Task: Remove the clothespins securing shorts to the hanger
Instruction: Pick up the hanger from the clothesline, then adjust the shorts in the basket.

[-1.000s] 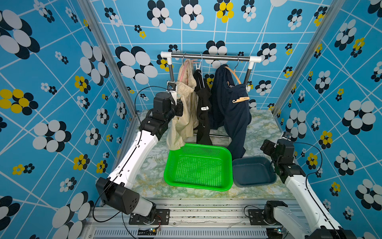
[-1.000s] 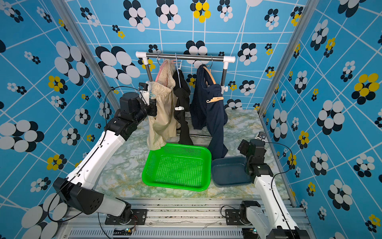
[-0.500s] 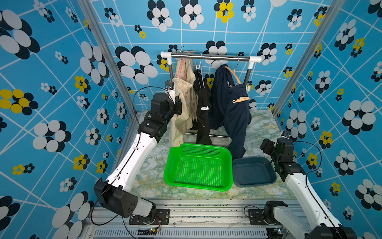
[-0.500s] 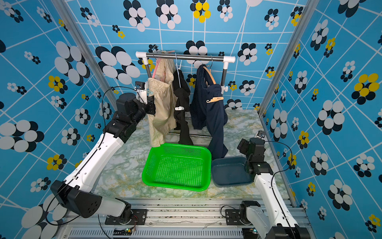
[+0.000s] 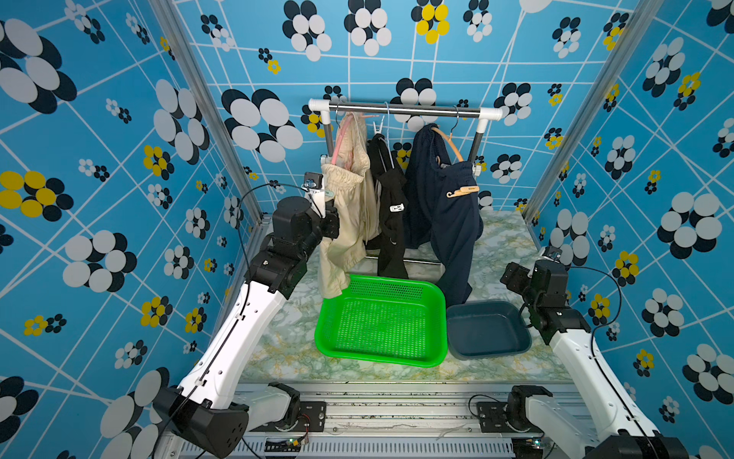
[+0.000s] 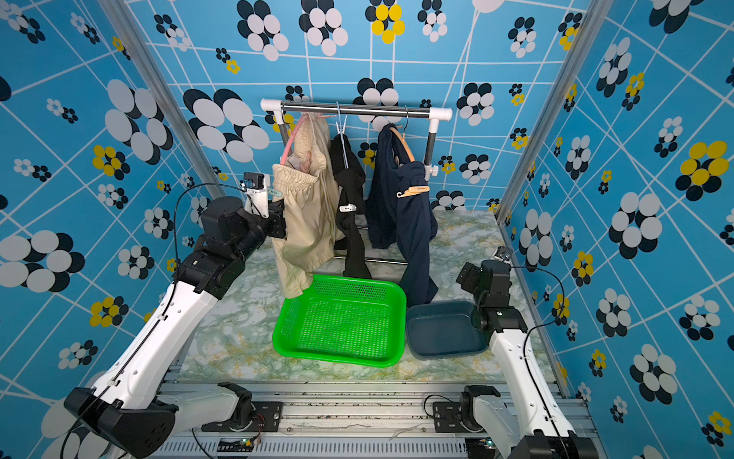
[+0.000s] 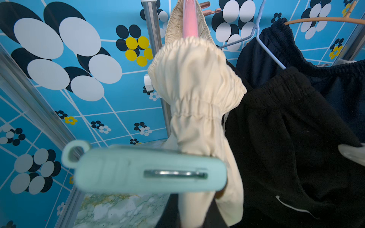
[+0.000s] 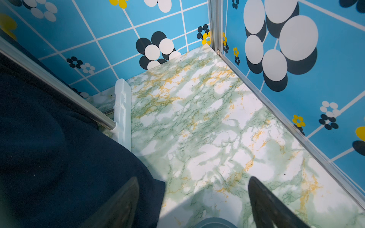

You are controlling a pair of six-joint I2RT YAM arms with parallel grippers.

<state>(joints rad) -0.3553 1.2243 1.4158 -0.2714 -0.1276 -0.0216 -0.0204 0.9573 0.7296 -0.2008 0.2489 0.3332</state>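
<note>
Three shorts hang on hangers from the rack: beige shorts (image 5: 349, 222) on a pink hanger (image 5: 340, 139), black shorts (image 5: 391, 234), and navy shorts (image 5: 451, 222) on a wooden hanger (image 5: 452, 144). My left gripper (image 5: 322, 195) is raised beside the beige waistband, shut on a mint-green clothespin (image 7: 150, 171). The clip's tip overlaps the beige shorts (image 7: 197, 88); whether it still bites the cloth is unclear. A white clothespin (image 5: 397, 207) is on the black shorts and a tan clothespin (image 5: 462, 191) on the navy ones. My right gripper (image 8: 193, 203) is open and empty, low at the right.
A green basket (image 5: 397, 281) sits on the marble table under the shorts, with a dark blue tub (image 5: 486, 305) to its right by my right arm. The rack's bar (image 5: 405, 109) and uprights stand at the back. Patterned walls close in on both sides.
My left arm has drawn back slightly to the left and up with the mint clothespin, and the beige shorts have shifted on their hanger. The right arm has stayed still.
</note>
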